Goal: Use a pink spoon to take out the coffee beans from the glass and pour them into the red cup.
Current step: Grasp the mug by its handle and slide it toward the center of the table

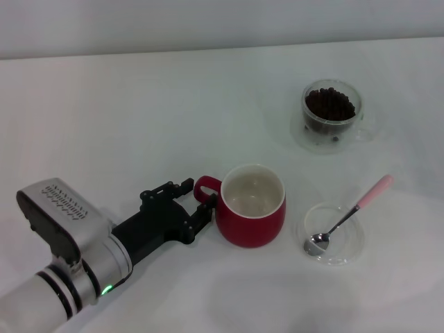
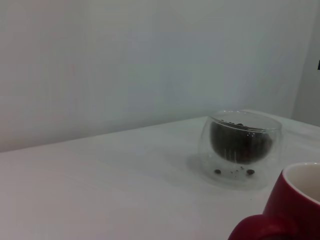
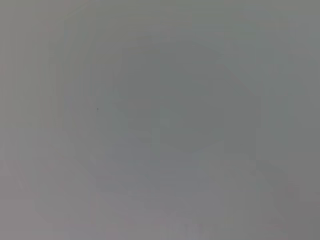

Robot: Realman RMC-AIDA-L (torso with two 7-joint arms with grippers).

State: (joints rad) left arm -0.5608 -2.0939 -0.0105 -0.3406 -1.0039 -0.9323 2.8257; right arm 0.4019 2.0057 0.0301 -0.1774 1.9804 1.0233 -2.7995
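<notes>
White tabletop [image 1: 139, 118] seen from the head camera, with four items and one arm.

Left pincer [image 1: 196, 203]: low over the tabletop, at the handle of the red cup [image 1: 251, 206]; dark fingers [image 1: 203, 216] set either side of the red loop handle, not closed on it, and actual contact cannot be confirmed. Grey and black wrist trailing back toward the near left corner, green light lit on its underside.

Red cup: upright, immediately beyond the pincer tips, handle turned toward them; off-white inside, no beans visible in it. In the left wrist view, only part of the rim and handle at the frame corner [image 2: 280, 210].

Glass [image 1: 331, 116]: upright, well apart from the pincer, past the red cup and off to the right, toward the far edge of the tabletop. Coffee beans [image 1: 330, 105] heaped inside, nearly up to the rim; a few loose beans low down inside the clear double wall, seen also from the left wrist [image 2: 242, 146].

Pink spoon [image 1: 350, 214]: beyond the red cup to the right of the pincer, apart from both; metal bowl resting in a shallow clear dish [image 1: 349, 244], pale pink handle angled up over the dish rim, pointing away and to the right.

Right pincer: not visible; right wrist view a plain grey field only.
</notes>
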